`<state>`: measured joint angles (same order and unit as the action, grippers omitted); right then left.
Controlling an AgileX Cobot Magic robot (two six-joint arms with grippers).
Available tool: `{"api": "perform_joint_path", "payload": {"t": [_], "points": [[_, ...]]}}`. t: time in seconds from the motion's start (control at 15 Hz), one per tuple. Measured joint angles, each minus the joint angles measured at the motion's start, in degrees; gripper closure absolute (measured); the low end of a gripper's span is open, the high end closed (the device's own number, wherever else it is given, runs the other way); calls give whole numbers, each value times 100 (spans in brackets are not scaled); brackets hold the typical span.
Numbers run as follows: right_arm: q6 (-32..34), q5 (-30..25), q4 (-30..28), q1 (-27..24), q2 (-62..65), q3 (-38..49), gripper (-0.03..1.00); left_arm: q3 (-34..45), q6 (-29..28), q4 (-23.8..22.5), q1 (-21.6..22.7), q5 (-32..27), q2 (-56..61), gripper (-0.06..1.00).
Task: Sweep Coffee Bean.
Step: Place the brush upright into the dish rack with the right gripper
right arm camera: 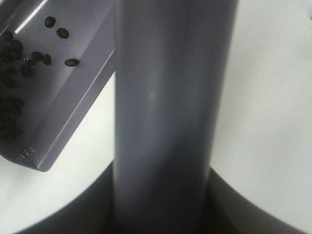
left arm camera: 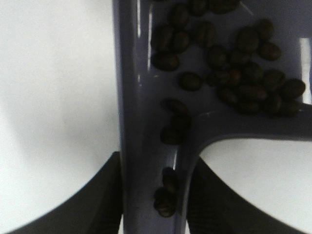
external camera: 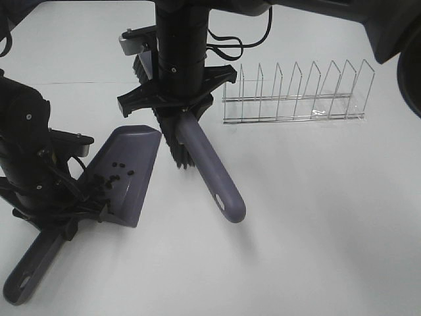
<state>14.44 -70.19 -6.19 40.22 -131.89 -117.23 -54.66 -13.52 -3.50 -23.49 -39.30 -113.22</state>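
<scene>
1. Exterior high view: the left jaws are clamped on the neck of the purple-grey dustpan [external camera: 129,170], where the pan meets its handle. The right jaws grip the brush [external camera: 209,172] near its head, with the handle hanging free toward the near edge of the desk [external camera: 329,230]. The coffee beans [external camera: 113,175] lie inside the pan, toward its handle end, and I see none loose on the desk. The pan's long axis runs from the handle at near left to the open lip at far right. The black bristles [external camera: 173,143] sit just beside that lip, so the right arm is nearer to the pan's mouth and the left arm nearer to the beans. A wire rack [external camera: 296,92] stands well apart on the right.

2. Left wrist view: the left jaws flank the dustpan handle [left arm camera: 141,146] narrowly, one dark pad on each side, pressed against it. Most coffee beans [left arm camera: 239,73] are heaped in the pan's back corner. A few [left arm camera: 165,195] have slid into the handle channel between the jaws.

3. Right wrist view: the right jaws close on the brush handle [right arm camera: 170,97], which fills the middle. Beside it, one corner of the dustpan [right arm camera: 68,102] shows beans [right arm camera: 17,53] inside its wall.

4. Judgement: sweeping looks finished. Any further move depends on keeping the pan level, since its mouth points away from the left jaws.
</scene>
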Motion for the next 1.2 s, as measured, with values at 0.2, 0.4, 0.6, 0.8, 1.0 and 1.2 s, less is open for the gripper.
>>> {"api": "perform_joint_path", "payload": {"t": [0.2, 0.4, 0.6, 0.8, 1.0, 1.2], "points": [[-143, 6, 269, -521, 487, 115, 63, 0, 11, 0, 0, 0, 0, 63], [-321, 23, 527, -940, 922, 636, 63, 0, 11, 0, 0, 0, 0, 63], [-607, 0, 722, -1656, 1656, 2040, 63, 0, 17, 6, 0, 0, 0, 63], [-951, -11, 733, -2269, 1988, 2853, 63, 0, 17, 17, 0, 0, 0, 63], [-1220, -17, 733, -2653, 1965, 3237, 63, 0, 17, 40, 0, -6, 0, 63], [-1329, -11, 728, -3025, 1702, 3249, 63, -11, 17, 57, 0, -23, -11, 63]]}}
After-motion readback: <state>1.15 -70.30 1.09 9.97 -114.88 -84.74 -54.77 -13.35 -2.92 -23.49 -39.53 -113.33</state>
